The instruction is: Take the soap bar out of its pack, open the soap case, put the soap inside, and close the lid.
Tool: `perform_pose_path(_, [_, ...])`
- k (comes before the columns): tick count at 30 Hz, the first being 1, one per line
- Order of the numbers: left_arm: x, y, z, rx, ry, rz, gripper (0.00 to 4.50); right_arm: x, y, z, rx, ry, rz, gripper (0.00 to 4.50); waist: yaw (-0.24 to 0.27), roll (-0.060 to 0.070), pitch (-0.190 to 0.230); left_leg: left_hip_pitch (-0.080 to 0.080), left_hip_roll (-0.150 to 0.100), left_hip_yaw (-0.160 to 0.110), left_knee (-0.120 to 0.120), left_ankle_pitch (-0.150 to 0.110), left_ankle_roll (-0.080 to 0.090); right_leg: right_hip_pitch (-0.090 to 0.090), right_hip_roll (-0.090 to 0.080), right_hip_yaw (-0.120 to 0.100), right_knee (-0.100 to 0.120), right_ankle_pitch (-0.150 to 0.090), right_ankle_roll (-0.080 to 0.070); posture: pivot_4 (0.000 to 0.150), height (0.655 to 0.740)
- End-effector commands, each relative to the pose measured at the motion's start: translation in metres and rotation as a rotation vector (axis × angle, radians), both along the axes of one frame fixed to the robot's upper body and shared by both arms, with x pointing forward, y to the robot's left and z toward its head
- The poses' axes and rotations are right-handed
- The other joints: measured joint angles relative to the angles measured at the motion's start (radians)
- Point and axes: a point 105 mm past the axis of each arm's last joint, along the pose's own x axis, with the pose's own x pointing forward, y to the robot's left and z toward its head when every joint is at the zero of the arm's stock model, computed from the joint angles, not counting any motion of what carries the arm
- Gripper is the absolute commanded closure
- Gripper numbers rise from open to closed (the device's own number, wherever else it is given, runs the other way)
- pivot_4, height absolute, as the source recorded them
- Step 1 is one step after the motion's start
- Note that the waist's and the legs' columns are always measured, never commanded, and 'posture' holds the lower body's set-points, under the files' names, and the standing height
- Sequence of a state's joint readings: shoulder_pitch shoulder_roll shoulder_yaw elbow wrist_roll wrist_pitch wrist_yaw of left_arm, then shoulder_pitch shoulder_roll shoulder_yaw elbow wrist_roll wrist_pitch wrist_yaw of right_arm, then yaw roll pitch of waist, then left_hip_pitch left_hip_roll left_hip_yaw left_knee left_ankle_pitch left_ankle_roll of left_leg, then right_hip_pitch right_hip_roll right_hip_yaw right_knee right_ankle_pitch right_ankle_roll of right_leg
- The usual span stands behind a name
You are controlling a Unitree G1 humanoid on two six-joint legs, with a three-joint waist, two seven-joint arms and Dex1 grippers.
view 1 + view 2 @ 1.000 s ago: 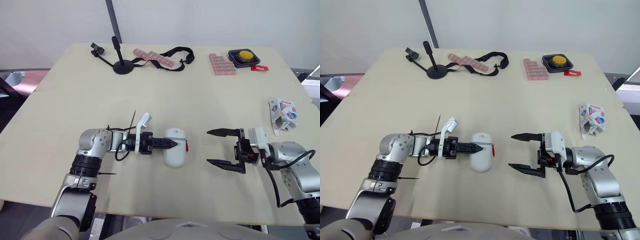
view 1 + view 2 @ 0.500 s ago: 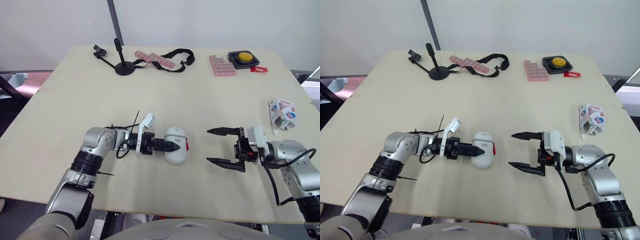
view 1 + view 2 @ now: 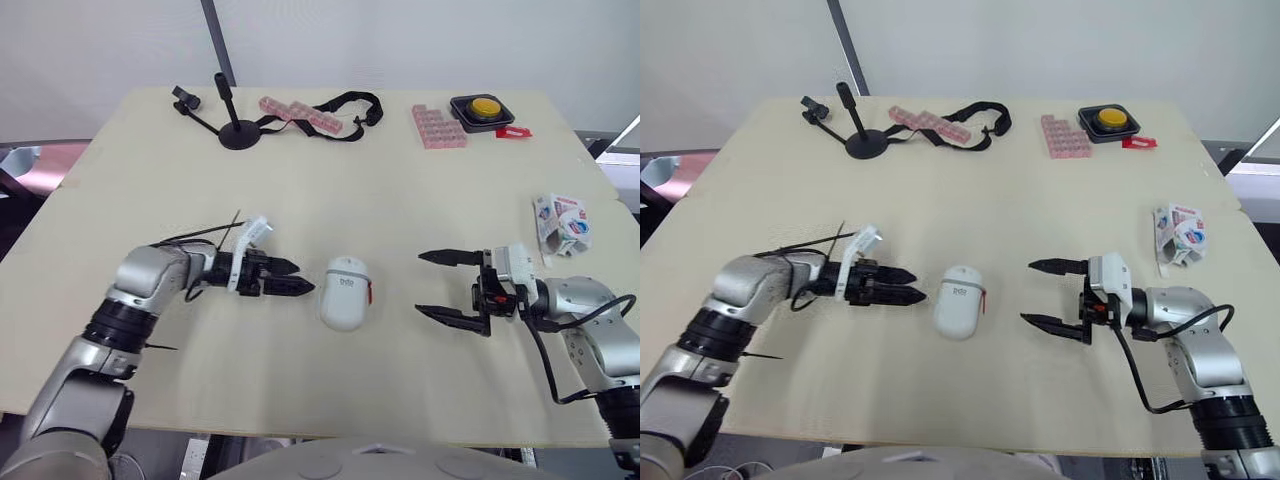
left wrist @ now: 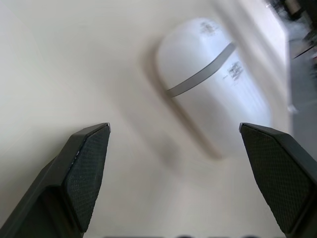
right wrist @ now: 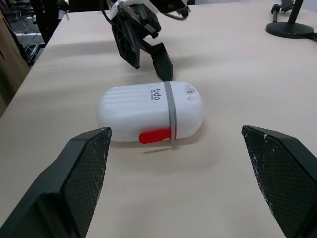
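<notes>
The white oval soap case (image 3: 345, 292) lies with its lid down in the middle of the table, its red latch facing my right side. My left gripper (image 3: 298, 277) is open a short way to the left of the case, not touching it; its wrist view has the case (image 4: 213, 84) ahead of the spread fingers. My right gripper (image 3: 420, 284) is open and empty to the right of the case, pointing at it (image 5: 151, 111). The torn soap pack (image 3: 562, 224) lies near the table's right edge.
Along the far edge stand a black stand (image 3: 233, 130), pink boxes (image 3: 300, 112) with a black strap (image 3: 350, 103), another pink box (image 3: 436, 127) and a yellow button (image 3: 484, 108). Bare tabletop (image 3: 380, 210) spreads around the case.
My left gripper, earlier shut with its tips against the case, has pulled back to the left and opened. The case stays on the table. The right gripper has barely moved.
</notes>
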State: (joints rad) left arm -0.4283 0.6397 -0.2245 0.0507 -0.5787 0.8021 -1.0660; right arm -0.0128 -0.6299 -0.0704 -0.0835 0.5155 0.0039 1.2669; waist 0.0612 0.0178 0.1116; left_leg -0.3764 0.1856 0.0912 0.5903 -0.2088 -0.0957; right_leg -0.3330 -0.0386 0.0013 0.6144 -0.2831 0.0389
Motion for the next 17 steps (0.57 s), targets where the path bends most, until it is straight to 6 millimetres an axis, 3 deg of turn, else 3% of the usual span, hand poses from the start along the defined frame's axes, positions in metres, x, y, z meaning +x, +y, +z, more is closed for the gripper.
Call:
perform_pose_path(1, [0.011, 0.013, 0.001, 0.086, -0.25, 0.024, 0.02, 0.002, -0.016, 0.0, -0.002, -0.021, -0.082, 0.0, 0.012, 0.0, 0.0, 0.0, 0.0, 0.0, 0.0, 0.0, 0.0, 0.0, 0.001, -0.001, 0.0, 0.0, 0.0, 0.15, 0.74])
perform_pose_path(5, [0.027, 0.024, 0.018, 0.017, -0.552, 0.218, 0.02, 0.006, -0.041, -0.014, 0.042, -0.055, -0.313, 0.0, 0.021, -0.001, 0.0, -0.001, 0.0, -0.001, 0.002, -0.001, 0.0, 0.0, -0.001, -0.005, -0.001, 0.001, 0.002, 0.15, 0.74])
perform_pose_path(12, [0.015, 0.025, 0.007, 0.012, -0.611, 0.32, 0.02, -0.003, -0.048, -0.023, 0.064, -0.074, -0.409, 0.0, 0.008, -0.003, 0.002, -0.001, 0.0, -0.002, 0.003, -0.001, 0.001, 0.0, -0.004, -0.007, -0.002, 0.001, 0.002, 0.15, 0.74])
perform_pose_path(17, [0.007, 0.038, -0.004, 0.08, -0.61, 0.449, 0.02, -0.012, -0.055, -0.035, 0.065, -0.057, -0.463, 0.0, 0.003, -0.003, 0.002, 0.0, 0.0, -0.002, 0.002, 0.0, 0.001, 0.001, -0.004, -0.006, 0.0, 0.001, 0.002, 0.15, 0.74])
